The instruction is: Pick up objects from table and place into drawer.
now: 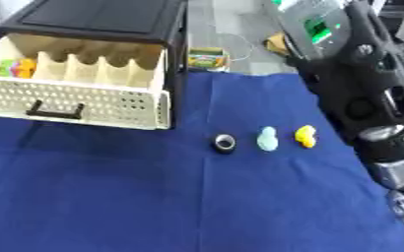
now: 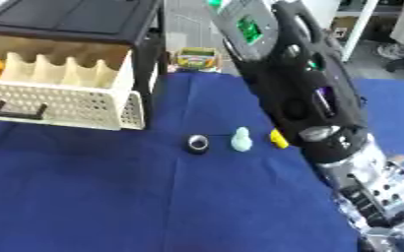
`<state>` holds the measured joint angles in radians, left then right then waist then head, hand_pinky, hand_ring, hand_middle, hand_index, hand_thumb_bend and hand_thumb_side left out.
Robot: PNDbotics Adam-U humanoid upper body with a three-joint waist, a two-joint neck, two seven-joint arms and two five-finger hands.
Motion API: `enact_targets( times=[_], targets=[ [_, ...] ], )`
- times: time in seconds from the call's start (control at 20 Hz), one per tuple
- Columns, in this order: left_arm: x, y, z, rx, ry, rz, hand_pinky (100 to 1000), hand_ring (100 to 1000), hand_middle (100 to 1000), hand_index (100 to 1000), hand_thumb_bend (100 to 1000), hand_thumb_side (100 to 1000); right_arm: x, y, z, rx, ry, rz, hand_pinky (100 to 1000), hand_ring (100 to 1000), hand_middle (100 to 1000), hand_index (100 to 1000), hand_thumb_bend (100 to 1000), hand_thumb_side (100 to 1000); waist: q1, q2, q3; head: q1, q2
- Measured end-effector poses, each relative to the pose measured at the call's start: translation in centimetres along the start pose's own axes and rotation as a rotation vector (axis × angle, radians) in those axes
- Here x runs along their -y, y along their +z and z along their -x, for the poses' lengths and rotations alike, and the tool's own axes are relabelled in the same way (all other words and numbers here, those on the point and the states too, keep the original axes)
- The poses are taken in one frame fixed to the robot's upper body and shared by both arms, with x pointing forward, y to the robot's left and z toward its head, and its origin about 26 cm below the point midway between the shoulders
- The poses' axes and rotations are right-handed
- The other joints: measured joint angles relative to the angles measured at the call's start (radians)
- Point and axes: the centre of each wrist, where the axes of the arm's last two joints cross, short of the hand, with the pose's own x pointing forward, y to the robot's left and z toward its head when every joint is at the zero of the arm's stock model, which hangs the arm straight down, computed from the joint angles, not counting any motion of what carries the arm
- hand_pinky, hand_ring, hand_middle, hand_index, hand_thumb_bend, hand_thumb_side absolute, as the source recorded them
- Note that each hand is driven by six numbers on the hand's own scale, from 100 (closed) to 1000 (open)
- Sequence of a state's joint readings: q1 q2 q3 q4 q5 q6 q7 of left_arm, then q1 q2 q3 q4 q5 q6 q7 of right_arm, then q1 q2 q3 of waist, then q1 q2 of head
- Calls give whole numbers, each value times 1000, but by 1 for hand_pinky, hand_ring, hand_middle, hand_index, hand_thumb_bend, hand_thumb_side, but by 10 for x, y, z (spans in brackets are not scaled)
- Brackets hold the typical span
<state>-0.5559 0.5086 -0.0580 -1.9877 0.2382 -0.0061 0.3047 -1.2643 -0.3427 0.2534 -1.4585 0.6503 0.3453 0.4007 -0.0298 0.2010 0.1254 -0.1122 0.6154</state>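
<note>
Three small things lie in a row on the blue cloth: a black ring-shaped piece (image 1: 224, 143), a pale blue-green figure (image 1: 267, 139) and a yellow piece (image 1: 305, 136). The cream drawer (image 1: 76, 101) stands pulled out of the black cabinet (image 1: 102, 19) at the upper left. Its leftmost compartment holds small colourful pieces (image 1: 16, 68). My right arm (image 2: 300, 83) runs from the top down the right side, beside the yellow piece. My right hand (image 2: 382, 197) is at the top edge, its fingers out of view. It touches none of the three things. My left hand is out of sight.
A small green and yellow box (image 1: 207, 58) sits on the floor behind the table's far edge. The blue cloth (image 1: 111, 197) stretches wide in front of the drawer. Upright dividers split the drawer into several compartments.
</note>
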Motion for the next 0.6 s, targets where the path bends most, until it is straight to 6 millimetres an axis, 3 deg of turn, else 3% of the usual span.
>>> enact_targets(
  times=[0.15, 0.35, 0.45, 0.6],
  targets=[
    [-1, 0, 0, 16, -37, 2, 208, 100, 119, 732, 113, 1000, 14, 16, 9, -14, -34, 80, 493, 596, 594, 759, 449, 390, 9, 1, -8, 9, 8],
    [-8, -3, -3, 24, -125, 34, 356, 100, 188, 719, 100, 1000, 31, 41, 24, -54, -72, 178, 496, 599, 591, 744, 408, 482, 25, 4, -19, 22, 18],
    [-13, -5, -6, 26, -185, 70, 378, 100, 201, 714, 100, 1000, 42, 56, 34, -83, -85, 234, 498, 599, 591, 743, 399, 506, 35, 8, -24, 29, 28],
    [-17, -9, -11, 46, -272, 139, 422, 126, 285, 675, 100, 997, 56, 79, 45, -116, -96, 313, 518, 614, 599, 741, 407, 652, 50, 12, -31, 38, 41]
  ],
)
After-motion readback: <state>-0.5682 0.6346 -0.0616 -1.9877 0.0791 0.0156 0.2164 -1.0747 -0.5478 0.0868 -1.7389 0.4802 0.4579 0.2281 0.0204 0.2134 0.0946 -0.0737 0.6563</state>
